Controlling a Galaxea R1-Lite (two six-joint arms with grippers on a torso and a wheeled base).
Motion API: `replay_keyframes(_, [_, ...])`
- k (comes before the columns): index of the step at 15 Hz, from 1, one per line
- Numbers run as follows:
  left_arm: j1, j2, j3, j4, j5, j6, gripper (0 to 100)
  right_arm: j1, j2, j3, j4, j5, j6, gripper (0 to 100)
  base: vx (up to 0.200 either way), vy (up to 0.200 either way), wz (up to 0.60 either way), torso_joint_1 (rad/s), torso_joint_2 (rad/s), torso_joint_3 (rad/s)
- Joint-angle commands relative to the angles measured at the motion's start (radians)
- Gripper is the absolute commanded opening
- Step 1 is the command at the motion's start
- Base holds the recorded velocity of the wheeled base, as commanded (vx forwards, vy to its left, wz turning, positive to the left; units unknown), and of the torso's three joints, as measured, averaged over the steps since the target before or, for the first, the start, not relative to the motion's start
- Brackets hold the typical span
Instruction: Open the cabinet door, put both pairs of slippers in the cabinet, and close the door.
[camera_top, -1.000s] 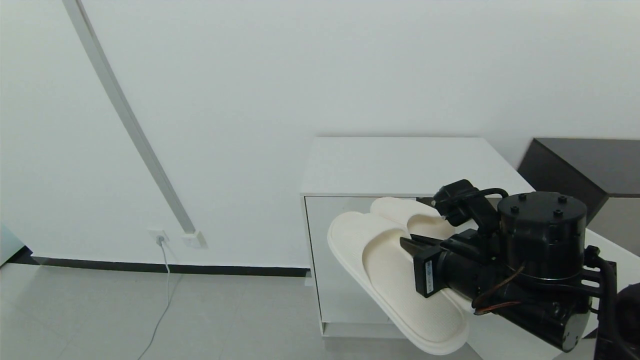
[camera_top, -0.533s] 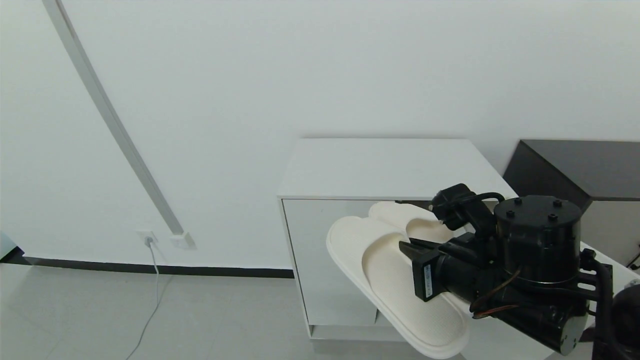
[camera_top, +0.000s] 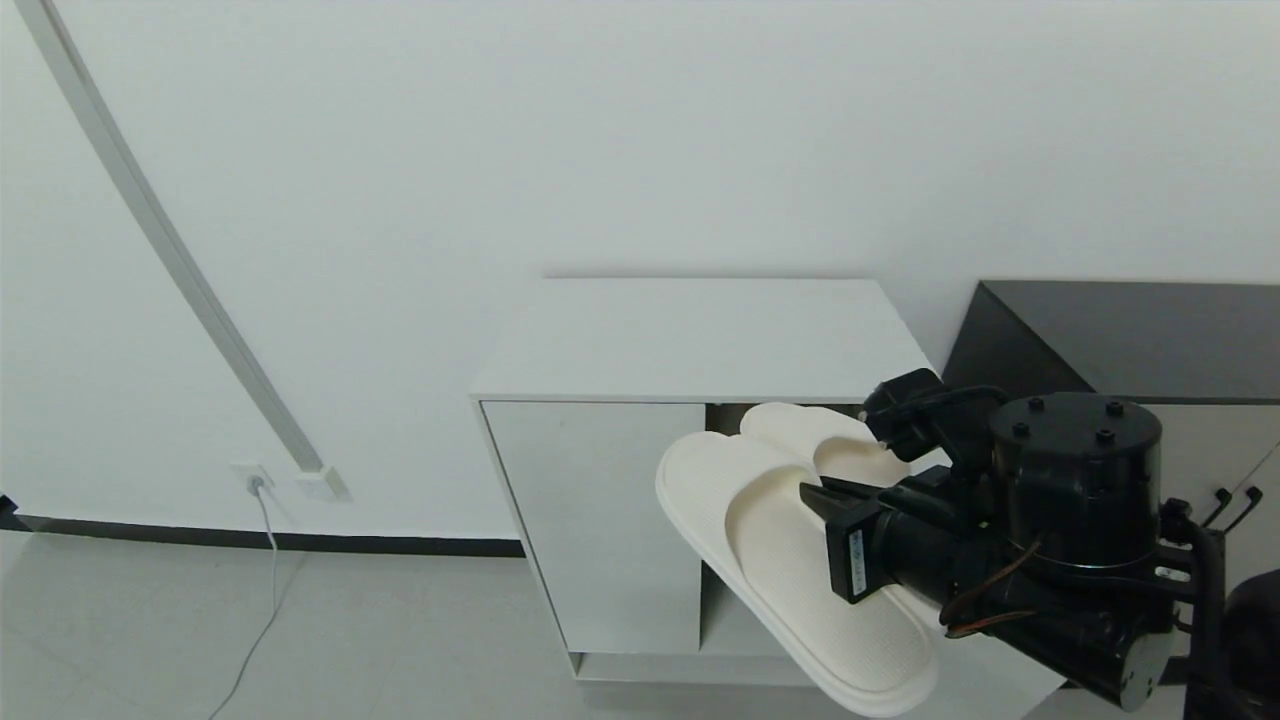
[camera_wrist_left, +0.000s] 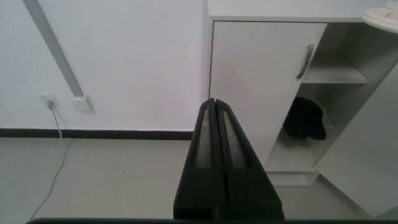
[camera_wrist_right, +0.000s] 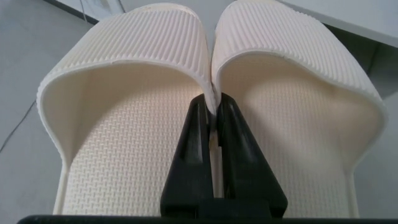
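A white cabinet (camera_top: 680, 340) stands against the wall, its left door (camera_top: 590, 520) shut and its right side open. My right gripper (camera_top: 812, 488) is shut on a cream pair of slippers (camera_top: 790, 560), held in the air in front of the opening. In the right wrist view the gripper (camera_wrist_right: 214, 109) pinches the inner edges of both slippers (camera_wrist_right: 124, 124) together. My left gripper (camera_wrist_left: 214, 106) is shut on nothing and points at the cabinet (camera_wrist_left: 261, 81) from farther back. A dark pair of slippers (camera_wrist_left: 305, 118) lies on the cabinet's bottom level under a shelf (camera_wrist_left: 336, 74). The open door (camera_wrist_left: 367, 155) swings out on the right.
Black furniture (camera_top: 1130, 330) stands right of the cabinet. A wall socket with a hanging cable (camera_top: 255, 480) and a grey wall strip (camera_top: 150, 220) are to the left. Bare grey floor (camera_top: 350, 640) lies in front of and left of the cabinet.
The head camera has swung right, so the cabinet sits farther left in the picture and its open side now shows. The right gripper and slippers keep their place in the picture.
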Motion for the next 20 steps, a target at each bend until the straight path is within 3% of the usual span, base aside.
replay_keyframes(1, [0.000,0.001,0.000,0.000,0.001,-0.001,0,0.000,0.002,0.000,-0.002,0.001,0.000,0,0.000,-0.200,0.00,0.007,0.00,0.002])
replay_keyframes(3, [0.000,0.001,0.000,0.000,0.001,-0.001,0,0.000,0.004,0.004,-0.010,0.001,0.000,0,0.000,-0.200,0.00,0.005,0.00,0.005])
replay_keyframes(20, [0.000,0.001,0.000,0.000,-0.001,-0.001,0,-0.011,0.005,0.015,-0.011,0.004,0.001,0,0.000,0.000,0.00,0.000,0.00,0.000])
